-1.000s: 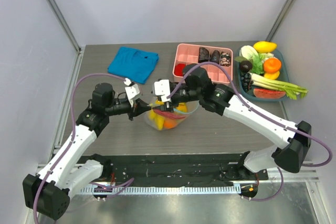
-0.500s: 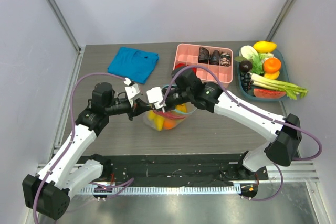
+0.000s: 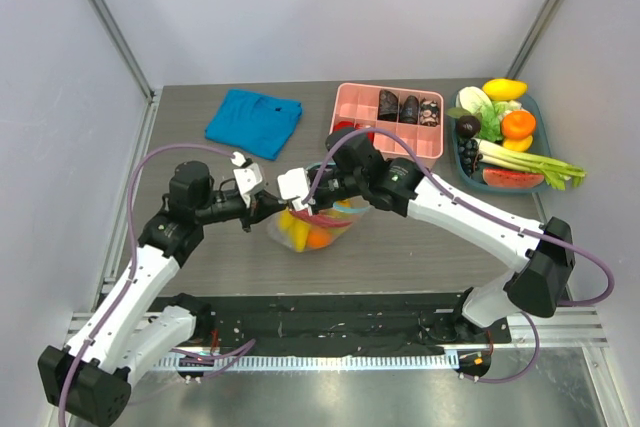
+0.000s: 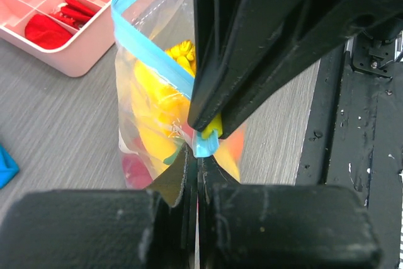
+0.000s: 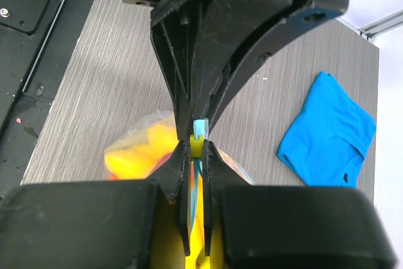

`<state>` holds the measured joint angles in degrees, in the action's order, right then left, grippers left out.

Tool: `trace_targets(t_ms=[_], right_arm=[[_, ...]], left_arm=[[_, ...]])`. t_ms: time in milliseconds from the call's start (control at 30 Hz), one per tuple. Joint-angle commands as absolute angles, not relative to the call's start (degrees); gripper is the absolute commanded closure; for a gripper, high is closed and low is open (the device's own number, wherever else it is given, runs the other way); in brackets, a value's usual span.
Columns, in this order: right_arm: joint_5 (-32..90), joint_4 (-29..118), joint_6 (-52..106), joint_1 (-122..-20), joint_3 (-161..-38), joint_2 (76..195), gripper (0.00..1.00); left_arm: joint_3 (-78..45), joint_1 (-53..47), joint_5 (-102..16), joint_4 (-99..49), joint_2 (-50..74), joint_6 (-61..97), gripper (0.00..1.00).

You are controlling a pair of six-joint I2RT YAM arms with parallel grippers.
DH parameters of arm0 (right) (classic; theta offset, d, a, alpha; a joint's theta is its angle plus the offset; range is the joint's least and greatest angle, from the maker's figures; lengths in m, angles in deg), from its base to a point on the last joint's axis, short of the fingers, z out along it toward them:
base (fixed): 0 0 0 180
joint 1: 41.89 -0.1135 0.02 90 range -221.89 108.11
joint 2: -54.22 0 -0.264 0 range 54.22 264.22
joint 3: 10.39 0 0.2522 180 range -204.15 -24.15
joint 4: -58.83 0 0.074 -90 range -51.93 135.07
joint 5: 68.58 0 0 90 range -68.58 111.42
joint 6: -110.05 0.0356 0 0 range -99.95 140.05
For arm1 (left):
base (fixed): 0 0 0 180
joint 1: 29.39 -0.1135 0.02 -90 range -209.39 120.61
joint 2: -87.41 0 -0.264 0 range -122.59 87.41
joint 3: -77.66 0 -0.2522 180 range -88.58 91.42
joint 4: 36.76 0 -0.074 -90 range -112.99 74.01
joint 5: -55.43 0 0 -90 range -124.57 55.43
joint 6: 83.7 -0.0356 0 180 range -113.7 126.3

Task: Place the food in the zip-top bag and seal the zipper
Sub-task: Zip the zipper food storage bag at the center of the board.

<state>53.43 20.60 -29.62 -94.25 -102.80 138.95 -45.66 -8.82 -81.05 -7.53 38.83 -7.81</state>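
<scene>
The zip-top bag [image 3: 322, 233] stands on the table between the two arms, with yellow, orange and red food [image 3: 303, 235] inside it. My left gripper [image 3: 272, 205] is shut on the left end of the bag's mouth, and in the left wrist view the zipper [image 4: 151, 51] runs as a blue strip down into its jaws. My right gripper [image 3: 305, 210] sits just right of the left one. In the right wrist view its jaws are shut on the zipper's small yellow slider [image 5: 198, 146], with the blue strip between the fingers [image 5: 182, 174]. Food [image 5: 135, 149] shows through the plastic.
A pink compartment tray [image 3: 390, 97] stands behind the bag, holding dark and red pieces. A teal tray [image 3: 538, 105] of toy fruit and vegetables is at the back right. A folded blue cloth [image 3: 253, 117] lies at the back left. Black rails run along the near edge.
My right gripper has come down a little beside the left gripper and closed on the yellow slider. The left arm and the bag have shifted slightly left.
</scene>
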Motion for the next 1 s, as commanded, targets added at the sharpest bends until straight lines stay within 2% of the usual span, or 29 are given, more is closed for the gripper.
trace_targets(t_ms=[0,767,800,833,867,900,933,967], right_arm=[[50.2,18.6,-30.4,-92.2,-102.5,136.4,0.97],[53.5,12.2,-29.9,-84.6,-102.4,133.1,0.99],[54.0,13.2,-28.9,-84.7,-102.7,133.2,0.99],[54.7,13.8,-26.9,-84.8,-103.1,133.5,0.99],[55.3,14.4,-26.3,-85.0,-103.6,134.1,0.99],[56.2,15.4,-25.7,-85.3,-103.9,134.3,0.99],[56.6,16.1,-24.7,-86.1,-103.9,134.5,0.99],[56.8,16.7,-24.3,-86.6,-103.7,134.6,0.99]], left_arm=[[-45.1,-8.7,-82.1,-8.4,41.4,-9.5,1.00],[-44.2,-8.7,-80.8,-6.6,42.5,-10.5,0.99],[-43.8,-8.7,-80.9,-6.6,41.9,-9.2,0.96],[-42.4,-8.7,-81.1,-6.8,40.3,-8.4,0.80],[-41.7,-8.7,-81.3,-7.1,39.5,-7.8,0.70],[-41.1,-8.7,-81.8,-7.1,38.6,-7.1,0.64],[-39.8,-8.6,-82.0,-7.3,38.1,-7.1,0.54],[-39.5,-8.5,-82.0,-7.6,37.4,-7.1,0.49]])
